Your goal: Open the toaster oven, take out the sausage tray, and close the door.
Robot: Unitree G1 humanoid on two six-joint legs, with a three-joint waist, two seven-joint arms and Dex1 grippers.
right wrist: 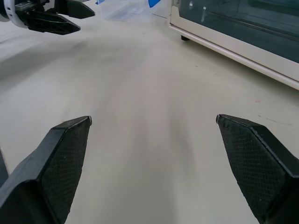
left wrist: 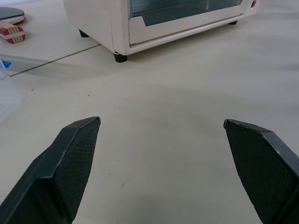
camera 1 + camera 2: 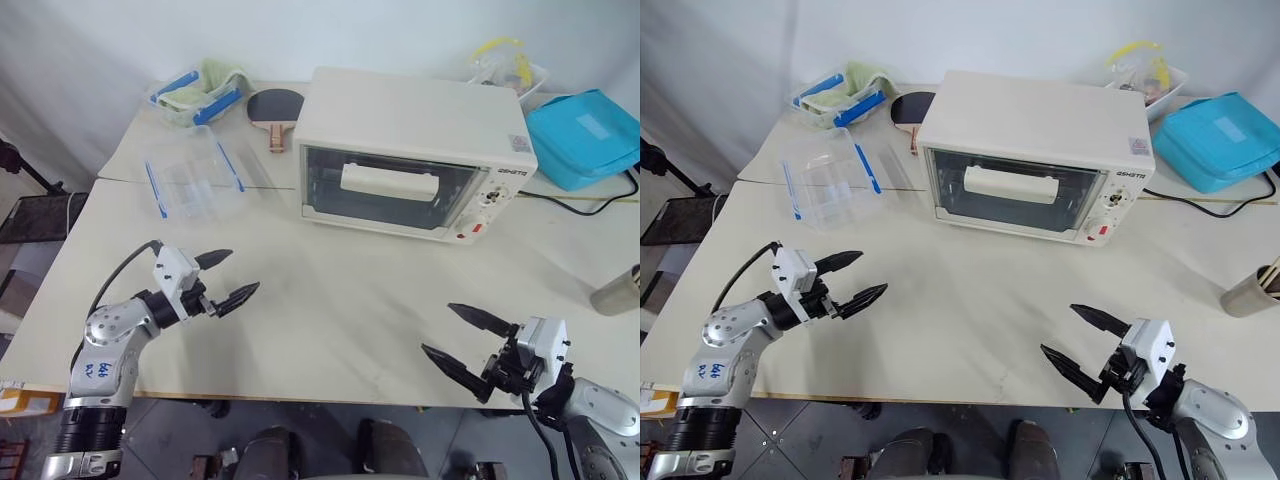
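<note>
The cream-white toaster oven (image 3: 415, 120) stands at the back middle of the table. Its glass door (image 3: 385, 188) is shut, with the cream bar handle (image 3: 390, 180) across the front. The sausage tray is hidden. My left gripper (image 3: 245, 270) hovers open over the front left of the table, pointing toward the oven, well short of it. My right gripper (image 3: 437, 327) hangs open near the front right edge, pointing inward. Nothing sits between either pair of fingers. The left wrist view shows the oven's lower left corner (image 2: 121, 46) beyond the spread fingers (image 2: 77, 154).
A clear plastic box with blue clips (image 3: 195, 180) lies left of the oven. Behind it are a lidded container with a green cloth (image 3: 200, 92) and a paddle (image 3: 273, 110). A blue bag (image 3: 585, 135) and a black cable (image 3: 590, 205) lie at the right, with a metal cup (image 3: 618, 290) nearer.
</note>
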